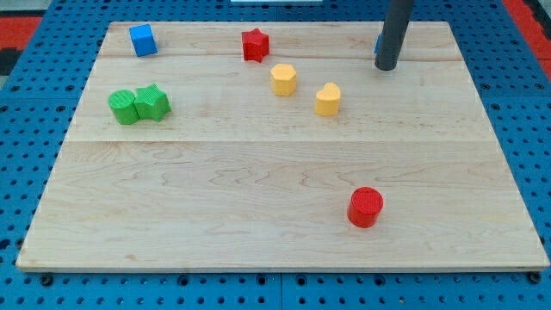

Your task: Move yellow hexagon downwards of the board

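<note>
The yellow hexagon (283, 79) lies in the upper middle of the wooden board (215, 224). My tip (386, 67) rests on the board near the view's top right, well to the right of the hexagon and slightly above it, not touching it. A second yellow block, heart-like in shape (327, 99), lies just right of and below the hexagon, between it and my tip.
A red star (255, 45) sits up and left of the hexagon. A blue cube (143, 40) is at the top left. A green cylinder (123, 107) and a green star (152, 102) touch at the left. A red cylinder (365, 207) is at the lower right. A blue block (378, 41) peeks from behind the rod.
</note>
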